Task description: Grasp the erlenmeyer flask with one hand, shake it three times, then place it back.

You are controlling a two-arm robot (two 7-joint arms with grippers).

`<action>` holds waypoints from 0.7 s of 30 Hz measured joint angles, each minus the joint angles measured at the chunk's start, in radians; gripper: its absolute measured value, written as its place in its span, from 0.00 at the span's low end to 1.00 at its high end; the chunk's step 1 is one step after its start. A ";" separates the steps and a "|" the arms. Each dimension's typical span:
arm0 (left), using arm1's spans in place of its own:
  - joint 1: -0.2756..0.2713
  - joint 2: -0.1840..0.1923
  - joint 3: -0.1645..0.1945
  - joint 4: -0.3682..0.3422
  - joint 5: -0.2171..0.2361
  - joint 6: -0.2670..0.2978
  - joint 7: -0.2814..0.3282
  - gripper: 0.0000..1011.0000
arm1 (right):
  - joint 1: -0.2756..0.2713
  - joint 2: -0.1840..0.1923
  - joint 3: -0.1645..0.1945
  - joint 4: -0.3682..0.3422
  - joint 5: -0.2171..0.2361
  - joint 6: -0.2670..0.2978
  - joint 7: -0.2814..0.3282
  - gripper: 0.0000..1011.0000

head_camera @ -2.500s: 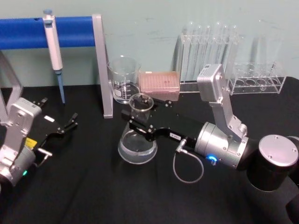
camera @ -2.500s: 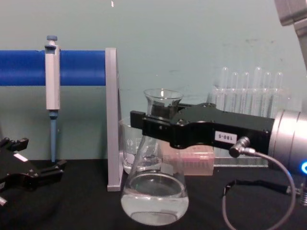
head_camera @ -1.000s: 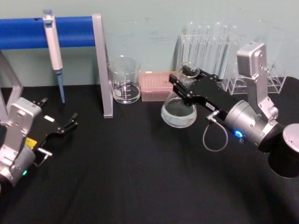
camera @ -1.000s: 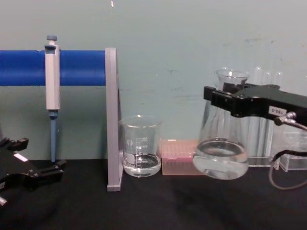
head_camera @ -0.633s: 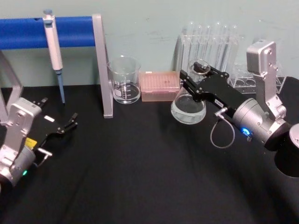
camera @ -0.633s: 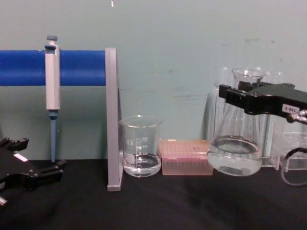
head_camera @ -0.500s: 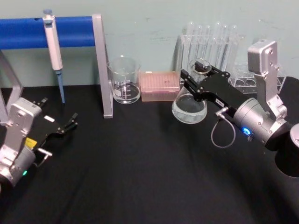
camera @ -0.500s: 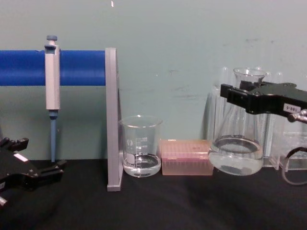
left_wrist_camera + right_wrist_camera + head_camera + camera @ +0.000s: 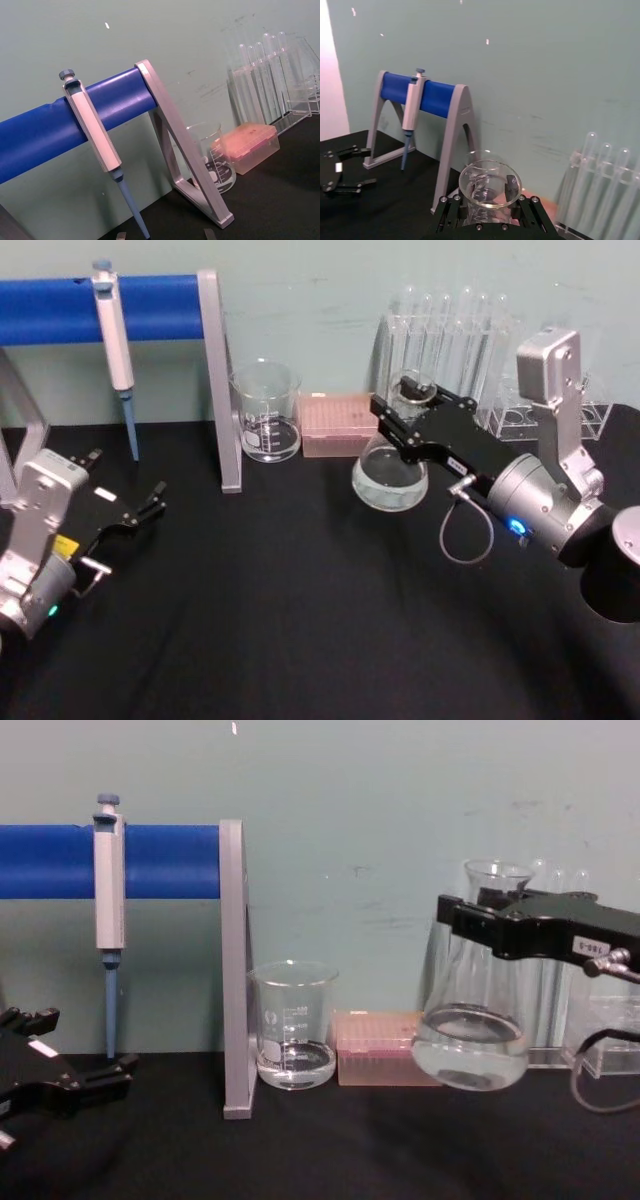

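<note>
Head view: the right gripper (image 9: 402, 416) pinches the neck of the erlenmeyer flask (image 9: 389, 478) near the black table's (image 9: 300, 620) far edge, right of middle, just before the test tube rack (image 9: 440, 330). The left gripper (image 9: 140, 510) is parked by the left edge, fingers spread. Left wrist view: pipette (image 9: 92, 132), beaker (image 9: 215, 160) and pink tip box (image 9: 250, 145) along the far edge. Right wrist view: flask mouth between the jaws, long axis upright. Chest view: the base hangs clear of the table with liquid in the bottom and the body below the fingers. Set-down likely needs a straight descent.

Pale green wall (image 9: 400, 800) (black tabletop (image 9: 350, 1150) below)
</note>
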 joint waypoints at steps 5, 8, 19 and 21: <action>0.000 0.000 0.000 0.000 0.000 0.000 0.000 0.99 | -0.004 -0.001 -0.010 -0.009 0.001 0.002 0.014 0.44; 0.000 0.000 0.000 0.000 0.000 0.000 0.000 0.99 | -0.005 -0.002 -0.022 -0.018 0.007 0.002 0.028 0.44; 0.000 0.000 0.000 0.000 0.000 0.000 0.000 0.99 | -0.004 0.006 -0.074 -0.031 0.032 0.001 0.085 0.44; 0.000 0.000 0.000 0.000 0.000 0.000 0.000 0.99 | -0.002 0.008 -0.084 -0.031 0.037 0.001 0.093 0.44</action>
